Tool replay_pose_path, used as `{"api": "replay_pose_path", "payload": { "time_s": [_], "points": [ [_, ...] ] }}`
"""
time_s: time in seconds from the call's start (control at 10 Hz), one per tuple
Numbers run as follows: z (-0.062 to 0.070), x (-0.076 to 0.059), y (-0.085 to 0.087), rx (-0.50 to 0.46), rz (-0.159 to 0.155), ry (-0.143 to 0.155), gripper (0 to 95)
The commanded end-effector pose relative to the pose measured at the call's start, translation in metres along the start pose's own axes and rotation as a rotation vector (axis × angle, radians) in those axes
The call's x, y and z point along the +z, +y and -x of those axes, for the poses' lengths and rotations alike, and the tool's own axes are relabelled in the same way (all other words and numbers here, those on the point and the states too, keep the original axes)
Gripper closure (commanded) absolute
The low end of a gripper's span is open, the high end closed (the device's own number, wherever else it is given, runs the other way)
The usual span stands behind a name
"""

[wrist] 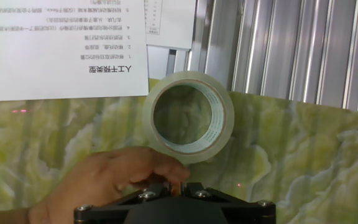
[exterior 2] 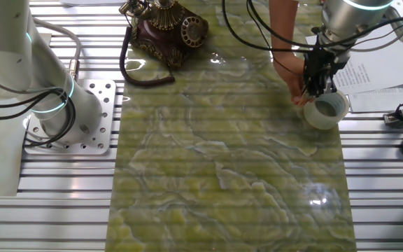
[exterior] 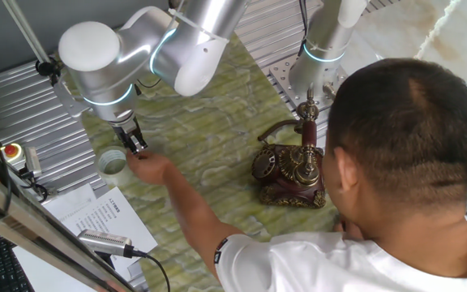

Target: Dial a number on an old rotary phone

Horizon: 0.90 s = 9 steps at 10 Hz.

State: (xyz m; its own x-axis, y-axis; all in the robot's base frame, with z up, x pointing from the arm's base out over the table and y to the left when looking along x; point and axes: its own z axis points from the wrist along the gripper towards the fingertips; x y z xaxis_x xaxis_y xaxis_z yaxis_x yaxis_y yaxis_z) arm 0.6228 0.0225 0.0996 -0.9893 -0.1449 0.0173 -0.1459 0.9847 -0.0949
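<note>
Even, bright light fills all three views, with soft, faint shadows. In the other fixed view a white glare spot sits on the glossy green mat (exterior 2: pixel 318 194), and a paler sheen lies near the old rotary phone (exterior 2: pixel 165 29). The hand view is sharp on the tape roll (wrist: pixel 190 119), while the claw's dark housing at the bottom edge is blurred.
</note>
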Motion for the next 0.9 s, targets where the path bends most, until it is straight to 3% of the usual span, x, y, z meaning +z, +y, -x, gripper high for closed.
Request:
{"api": "replay_pose_path", "payload": {
  "time_s": [0.1,0.9],
  "points": [
    [0.0,0.0,0.0,-0.005,0.004,-0.002,95.0],
    [0.0,-0.014,0.003,-0.013,0.036,0.008,95.0]
  ]
}}
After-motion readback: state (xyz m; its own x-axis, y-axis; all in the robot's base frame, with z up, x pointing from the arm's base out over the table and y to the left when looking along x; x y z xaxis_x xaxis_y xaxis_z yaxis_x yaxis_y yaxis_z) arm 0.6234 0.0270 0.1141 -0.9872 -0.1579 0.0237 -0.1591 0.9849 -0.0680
